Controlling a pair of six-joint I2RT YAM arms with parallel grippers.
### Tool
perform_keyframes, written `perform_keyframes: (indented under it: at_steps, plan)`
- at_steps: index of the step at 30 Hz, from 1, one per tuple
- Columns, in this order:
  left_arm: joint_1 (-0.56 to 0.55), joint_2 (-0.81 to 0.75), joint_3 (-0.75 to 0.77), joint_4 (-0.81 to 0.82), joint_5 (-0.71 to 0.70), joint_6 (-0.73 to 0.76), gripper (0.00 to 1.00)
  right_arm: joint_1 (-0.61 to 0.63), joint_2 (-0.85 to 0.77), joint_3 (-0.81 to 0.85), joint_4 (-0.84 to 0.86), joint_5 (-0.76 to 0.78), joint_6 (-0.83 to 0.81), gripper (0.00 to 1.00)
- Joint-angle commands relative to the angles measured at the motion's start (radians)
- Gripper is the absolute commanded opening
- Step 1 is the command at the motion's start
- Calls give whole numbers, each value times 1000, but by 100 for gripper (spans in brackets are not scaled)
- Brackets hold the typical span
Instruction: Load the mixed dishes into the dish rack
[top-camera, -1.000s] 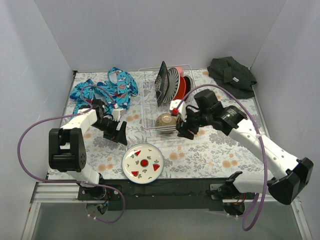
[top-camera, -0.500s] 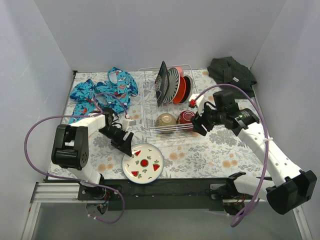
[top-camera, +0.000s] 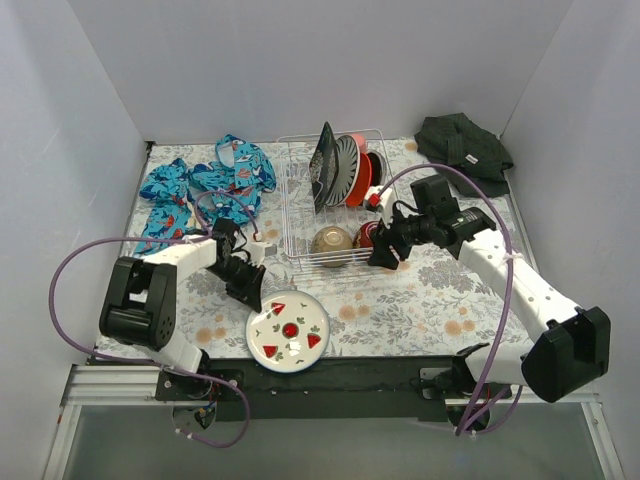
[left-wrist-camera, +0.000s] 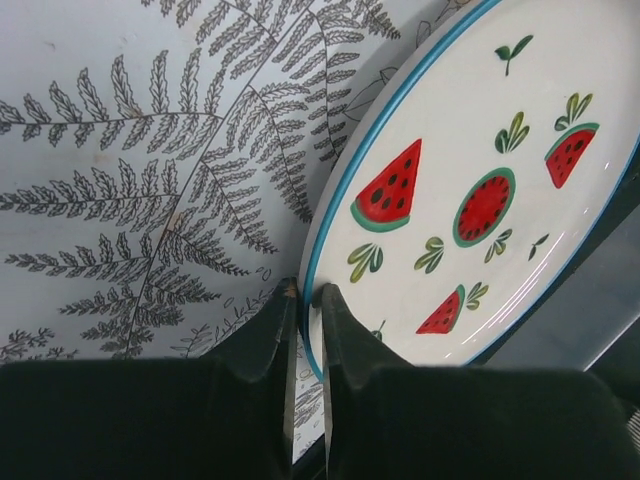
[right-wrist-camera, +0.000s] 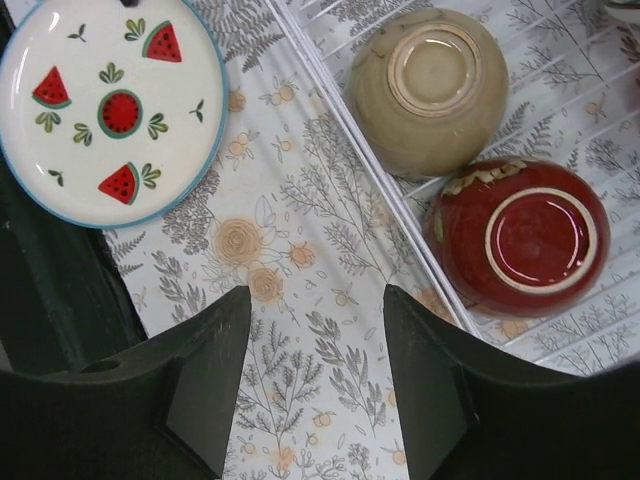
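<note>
**Left gripper (left-wrist-camera: 305, 295) is clamping the rim of the white round plate with the watermelon print (left-wrist-camera: 470, 200)**

I am watching through the left wrist view. The two dark fingers are closed narrow on the blue edge of the plate, one finger on each side of it. The plate is resting at the front part of the flower-printed surface (top-camera: 420, 300), before the white wire dish rack (top-camera: 295, 205) and apart from it. I cannot tell if the clamped side is lifting off the surface.

The right gripper (right-wrist-camera: 315, 295) is standing wide and is holding nothing. It is hovering over the surface just beside the near edge of the rack.

Inside the rack, at its near end, the cream round bowl (right-wrist-camera: 430, 85) and the dark red bowl (right-wrist-camera: 520, 245) are sitting upside down, close together. At the far end several plates are standing on edge, an orange plate (top-camera: 362, 180) among them.
</note>
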Motion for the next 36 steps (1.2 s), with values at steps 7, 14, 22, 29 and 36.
perform_keyframes:
  at_steps: [7,14,22,29,36]
  plan:
    - [-9,-280,180,-27,-36,127,0,58,79,34,168,-247,-13,63]
    - [-24,-320,299,-109,28,144,0,185,191,89,222,-260,-17,75]
    - [-42,-353,338,-147,70,150,0,222,306,162,273,-241,9,76]
    - [-59,-417,344,-156,105,132,0,244,386,233,323,-244,44,76]
    - [-64,-439,411,-112,125,34,0,267,493,325,319,-329,82,75]
